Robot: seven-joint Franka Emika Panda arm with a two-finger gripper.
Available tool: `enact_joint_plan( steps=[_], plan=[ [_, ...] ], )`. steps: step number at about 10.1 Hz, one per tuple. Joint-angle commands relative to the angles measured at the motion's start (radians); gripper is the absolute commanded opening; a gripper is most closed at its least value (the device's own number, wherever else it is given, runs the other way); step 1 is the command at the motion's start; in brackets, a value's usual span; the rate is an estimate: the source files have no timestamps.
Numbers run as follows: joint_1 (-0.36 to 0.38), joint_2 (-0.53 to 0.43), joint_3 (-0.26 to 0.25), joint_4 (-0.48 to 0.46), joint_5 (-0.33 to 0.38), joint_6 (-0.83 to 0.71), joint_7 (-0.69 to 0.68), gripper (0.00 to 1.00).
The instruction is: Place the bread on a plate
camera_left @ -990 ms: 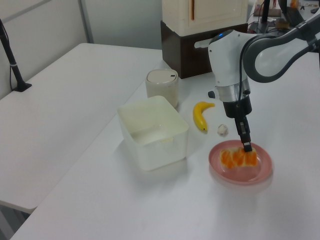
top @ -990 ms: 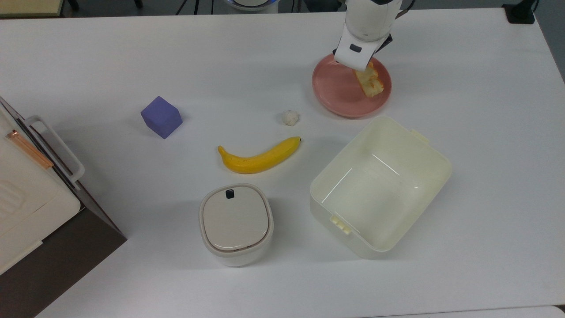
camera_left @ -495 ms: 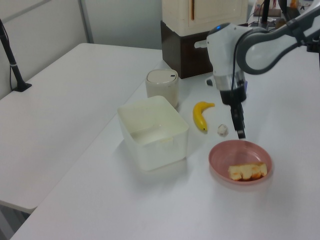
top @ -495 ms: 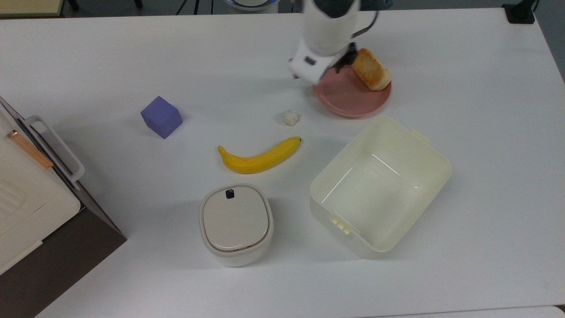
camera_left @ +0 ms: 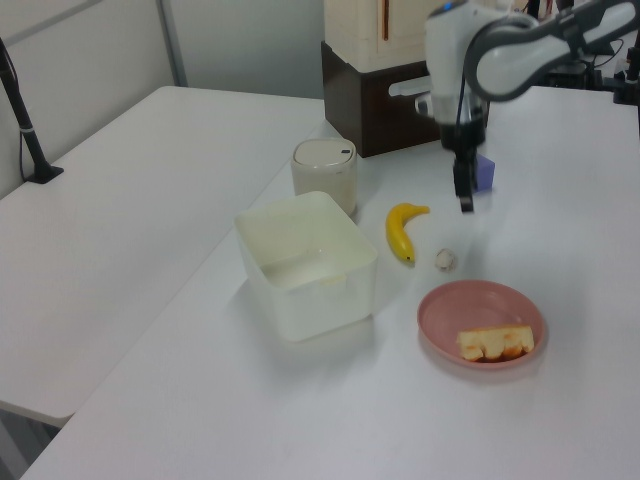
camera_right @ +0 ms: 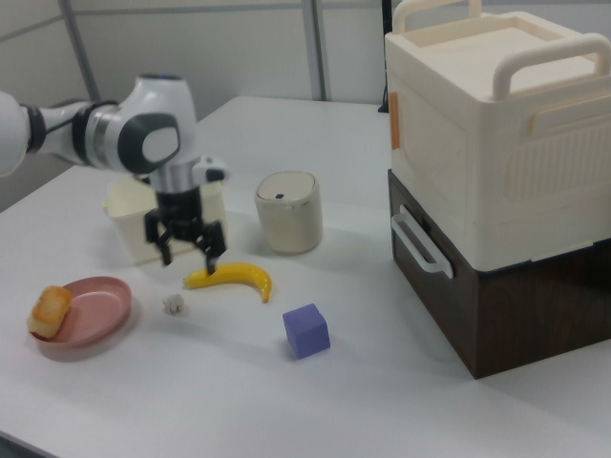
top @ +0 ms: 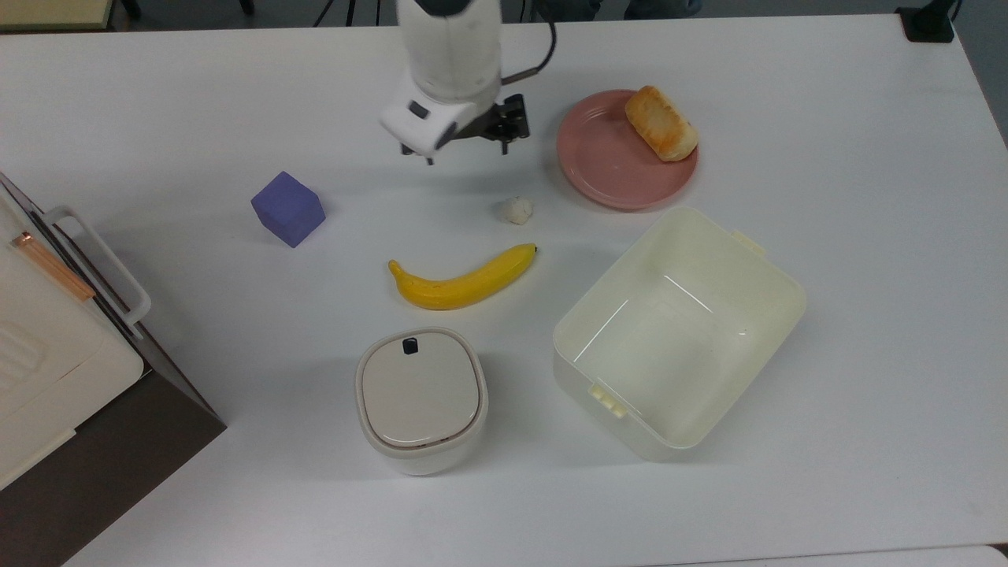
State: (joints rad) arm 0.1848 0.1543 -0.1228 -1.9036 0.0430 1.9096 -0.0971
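The bread, a small loaf with a toasted orange-brown top, lies on the pink plate, against the rim at the top view's upper right. The left view shows the bread flat in the plate. In the right view the bread rests at the left edge of the plate. My gripper hangs above the table well to the top view's left of the plate. It stands open with nothing between its fingers. The gripper is also far from the plate in the left view.
A small white lumpy ball and a yellow banana lie below the gripper in the top view. There is a purple cube to its left, a cream tub and a lidded canister nearer, and a large cream box on a brown base.
The gripper let go of the bread, rose and moved away to the top view's left. The bread tipped over and now lies on the plate by itself.
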Motion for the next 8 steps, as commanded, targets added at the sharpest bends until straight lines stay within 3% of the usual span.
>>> enact_joint_plan(
  steps=[1,3,8],
  plan=[
    [-0.122,-0.036,0.0,0.104,-0.018,0.019,0.007,1.0],
    [-0.174,-0.038,0.0,0.152,-0.02,0.009,0.007,1.0],
    [-0.203,-0.045,-0.006,0.23,-0.017,-0.121,0.01,1.0]
  ],
)
